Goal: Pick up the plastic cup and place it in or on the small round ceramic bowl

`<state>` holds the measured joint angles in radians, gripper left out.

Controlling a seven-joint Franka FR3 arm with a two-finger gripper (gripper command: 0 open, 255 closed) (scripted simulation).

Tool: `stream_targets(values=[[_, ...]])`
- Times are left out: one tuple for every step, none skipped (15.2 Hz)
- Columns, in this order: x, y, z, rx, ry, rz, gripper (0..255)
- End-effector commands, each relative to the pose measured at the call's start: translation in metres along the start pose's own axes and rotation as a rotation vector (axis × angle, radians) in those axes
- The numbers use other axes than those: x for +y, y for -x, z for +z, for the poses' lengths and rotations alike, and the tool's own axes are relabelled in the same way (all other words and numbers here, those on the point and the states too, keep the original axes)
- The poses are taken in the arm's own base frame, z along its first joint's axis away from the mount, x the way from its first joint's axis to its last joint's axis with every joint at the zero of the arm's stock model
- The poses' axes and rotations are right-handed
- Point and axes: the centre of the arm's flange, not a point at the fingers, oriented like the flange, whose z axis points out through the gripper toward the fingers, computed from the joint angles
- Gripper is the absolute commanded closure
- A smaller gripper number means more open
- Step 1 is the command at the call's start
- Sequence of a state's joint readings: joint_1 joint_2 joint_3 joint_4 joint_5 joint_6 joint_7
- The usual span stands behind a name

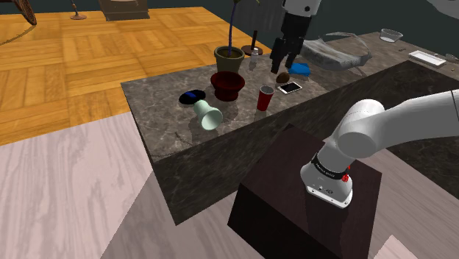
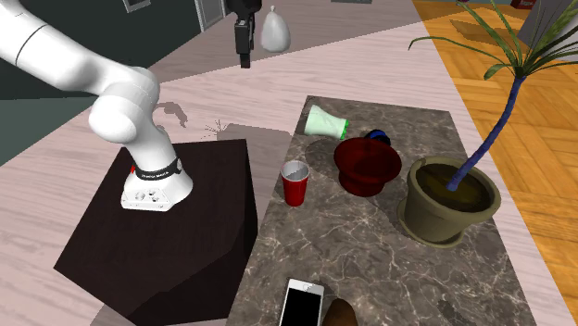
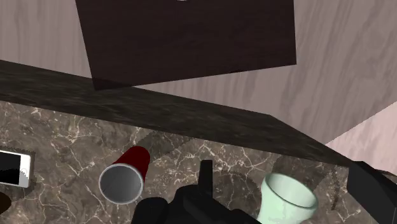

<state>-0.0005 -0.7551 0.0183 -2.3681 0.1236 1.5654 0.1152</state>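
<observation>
Hovering pincer (image 1: 282, 70) released | marble counter (image 1: 169, 125) | red cup (image 1: 265, 98) upright | parquet floor (image 1: 73, 59) beyond

red cup (image 1: 265, 98) upright — near dark red bowl (image 1: 227, 84) | pincer (image 1: 282, 65) high over counter (image 1: 171, 126)

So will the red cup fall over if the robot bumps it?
Probably. The red cup stands upright and narrows toward its base, so a nudge near the rim could tip it. It looks empty, so likely light, and its round side might roll.

Dark marbled counter (image 2: 370, 250).
Pale green vase (image 2: 324, 122) tipped sideways; olive round plant pot (image 2: 435, 220) upright; white-edged smartphone (image 2: 303, 304) lying flat.
</observation>
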Motion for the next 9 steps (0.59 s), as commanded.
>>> stream_targets(values=[[0.0, 0.0, 0.0, 0.0, 0.0, 0.0, 0], [0.01, -0.005, 0.007, 0.002, 0.0, 0.004, 0], [0.019, -0.011, 0.014, 0.005, 0.0, 0.008, 0], [0.029, -0.016, 0.021, 0.007, 0.0, 0.012, 0], [0.038, -0.021, 0.028, 0.01, 0.0, 0.017, 0], [0.048, -0.026, 0.036, 0.012, 0.0, 0.021, 0], [0.058, -0.031, 0.043, 0.014, 0.0, 0.025, 0], [0.067, -0.037, 0.05, 0.017, -0.001, 0.029, 0], [0.077, -0.042, 0.057, 0.019, -0.001, 0.033, 0]])
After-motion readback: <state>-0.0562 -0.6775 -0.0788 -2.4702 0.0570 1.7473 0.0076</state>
